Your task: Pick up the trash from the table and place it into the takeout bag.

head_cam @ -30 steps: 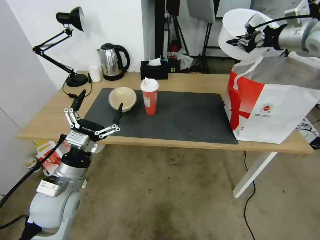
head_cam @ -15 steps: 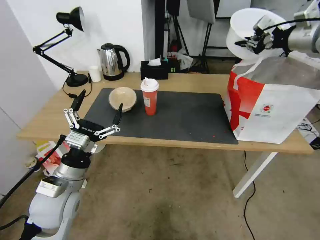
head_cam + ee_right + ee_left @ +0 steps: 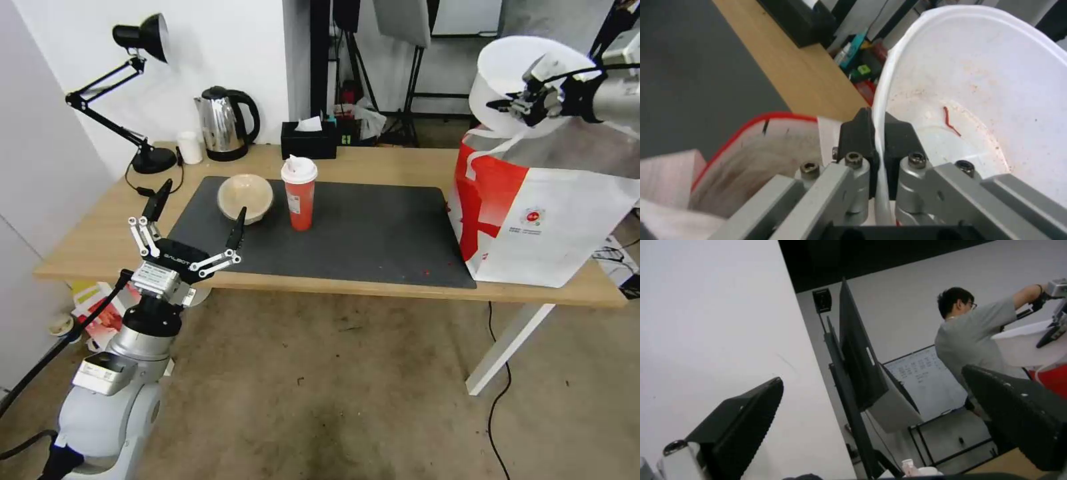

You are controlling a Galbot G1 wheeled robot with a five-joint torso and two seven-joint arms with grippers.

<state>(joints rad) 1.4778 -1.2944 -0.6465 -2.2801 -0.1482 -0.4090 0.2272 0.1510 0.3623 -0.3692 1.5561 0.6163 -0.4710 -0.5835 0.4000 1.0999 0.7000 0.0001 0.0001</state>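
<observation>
My right gripper [image 3: 505,104] [image 3: 877,128] is shut on the rim of the wide white bowl [image 3: 513,72] [image 3: 978,86], tilted on its side above the open top of the takeout bag [image 3: 540,207] at the table's right end. The bowl's inside carries red stains. A tall red cup [image 3: 299,191] with a white lid and a beige bowl [image 3: 245,197] stand on the dark mat of the table [image 3: 393,160]. My left gripper [image 3: 197,204] is open, fingers up, at the table's near left edge, just in front of the beige bowl.
Along the table's back edge stand a black desk lamp [image 3: 137,87], a small white cup [image 3: 189,147], a steel kettle [image 3: 223,123] and a black tissue box [image 3: 308,139]. Red crumbs dot the mat near the bag. A white table leg [image 3: 507,347] slants to the floor.
My right gripper has carried the white bowl rightward, farther over the bag's opening. The left arm, cup and beige bowl have not moved.
</observation>
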